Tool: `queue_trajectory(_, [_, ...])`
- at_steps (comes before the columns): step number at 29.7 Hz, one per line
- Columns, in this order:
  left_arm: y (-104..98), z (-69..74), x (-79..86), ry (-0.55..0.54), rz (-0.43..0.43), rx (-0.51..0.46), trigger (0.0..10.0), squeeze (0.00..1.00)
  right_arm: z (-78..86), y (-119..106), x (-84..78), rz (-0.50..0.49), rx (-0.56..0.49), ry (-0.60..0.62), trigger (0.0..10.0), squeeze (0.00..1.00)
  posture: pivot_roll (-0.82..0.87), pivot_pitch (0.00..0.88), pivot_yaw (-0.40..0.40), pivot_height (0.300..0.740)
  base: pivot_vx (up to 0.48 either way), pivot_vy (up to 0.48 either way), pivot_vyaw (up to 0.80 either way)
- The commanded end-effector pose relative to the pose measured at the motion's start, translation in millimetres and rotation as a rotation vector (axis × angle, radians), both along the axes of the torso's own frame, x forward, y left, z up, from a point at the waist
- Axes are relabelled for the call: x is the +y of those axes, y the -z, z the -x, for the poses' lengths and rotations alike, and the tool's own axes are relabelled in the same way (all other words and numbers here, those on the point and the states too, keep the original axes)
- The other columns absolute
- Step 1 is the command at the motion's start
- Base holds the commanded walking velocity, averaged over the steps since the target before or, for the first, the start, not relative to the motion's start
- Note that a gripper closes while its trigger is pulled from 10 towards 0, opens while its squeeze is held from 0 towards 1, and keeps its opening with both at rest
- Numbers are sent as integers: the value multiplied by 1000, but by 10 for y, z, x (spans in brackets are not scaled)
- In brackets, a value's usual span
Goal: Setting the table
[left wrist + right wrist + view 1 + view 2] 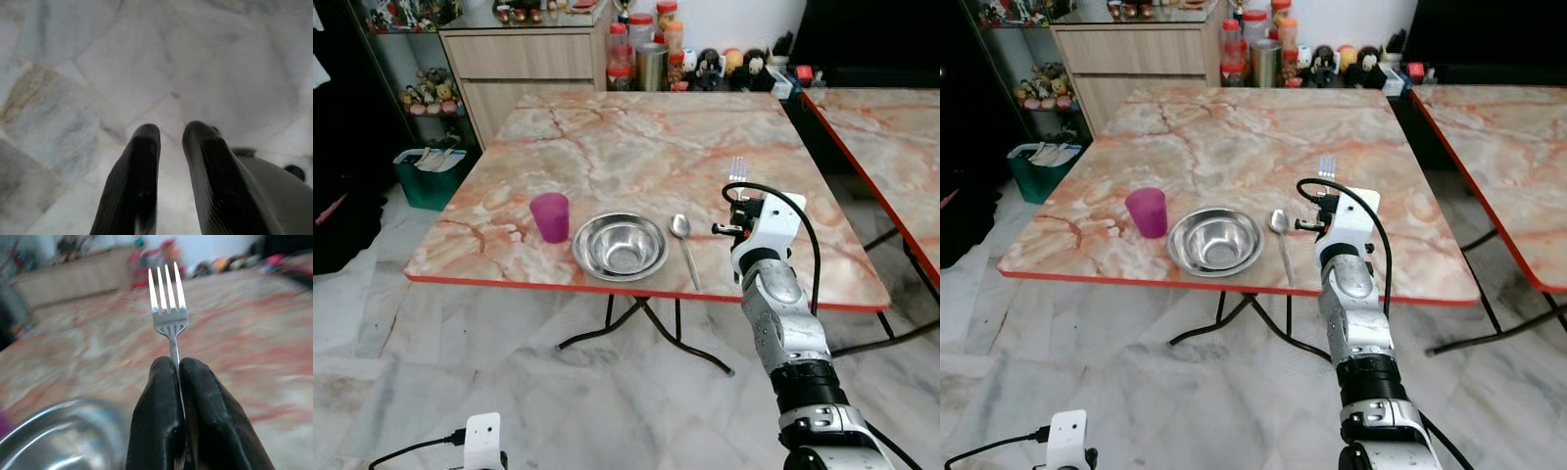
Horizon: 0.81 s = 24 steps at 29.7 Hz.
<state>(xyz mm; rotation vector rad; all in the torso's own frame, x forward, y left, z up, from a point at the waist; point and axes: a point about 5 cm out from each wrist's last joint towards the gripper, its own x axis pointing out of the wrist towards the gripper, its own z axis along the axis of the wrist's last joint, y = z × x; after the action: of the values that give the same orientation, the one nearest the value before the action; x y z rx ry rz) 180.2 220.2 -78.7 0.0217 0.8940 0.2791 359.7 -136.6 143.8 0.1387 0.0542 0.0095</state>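
A marble-patterned tabletop with a red edge stands on a pale stone floor. Near its front edge, from the robot's left to right, sit a purple cup, a steel bowl and a spoon lying just beside the bowl with its handle toward the robot.

The right gripper is raised over the front of the tabletop, to the right of the spoon. It holds a fork by the handle, tines pointing up and away from the robot. The fork is above the surface, not yet laid down.

What could go wrong: the fork is pinched low on a thin, smooth handle, so it could swivel or slip between the fingers as the wrist tilts to lay it flat. Released from too high, it might bounce, knock the spoon out of line or slide toward the nearby table edge. Lowered too close to the spoon, the tines could clip it or the bowl's rim.

The right jaws are pressed together on the fork's handle, with no gap showing beyond the metal itself. The left gripper hangs idle, low over the floor, touching nothing; its jaws stand slightly apart with a narrow slot between the fingers, and hold nothing.
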Motion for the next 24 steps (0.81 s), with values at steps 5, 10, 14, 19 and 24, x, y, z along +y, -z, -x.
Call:
queue_trajectory(5, [4, 4, -3, 5, 1, 7, 10000, 0, 32, 25, -69, 14, 20, 20, 10000, 0, 4, 51, 9, 740, 336, 0, 0])
queue_trajectory(10, [5, 5, -6, 6, 1, 7, 10000, 0, 46, 9, -87, 17, 22, 26, 10000, 0, 3, 52, 9, 740, 337, 0, 0])
queue_trajectory(14, [6, 6, -6, 7, 1, 7, 10000, 0, 55, 3, -95, 19, 26, 31, 10000, 0, 1, 53, 9, 740, 337, 0, 0])
queue_trajectory(19, [6, 5, -9, 8, 1, 6, 10000, 0, 78, 30, -108, 21, 40, 35, 10000, 0, -1, 52, 9, 740, 335, 0, 0])
queue_trajectory(24, [4, 4, -7, 7, 1, 5, 10000, 0, 86, 32, -102, 21, 44, 33, 10000, 0, -1, 52, 9, 740, 337, 0, 0])
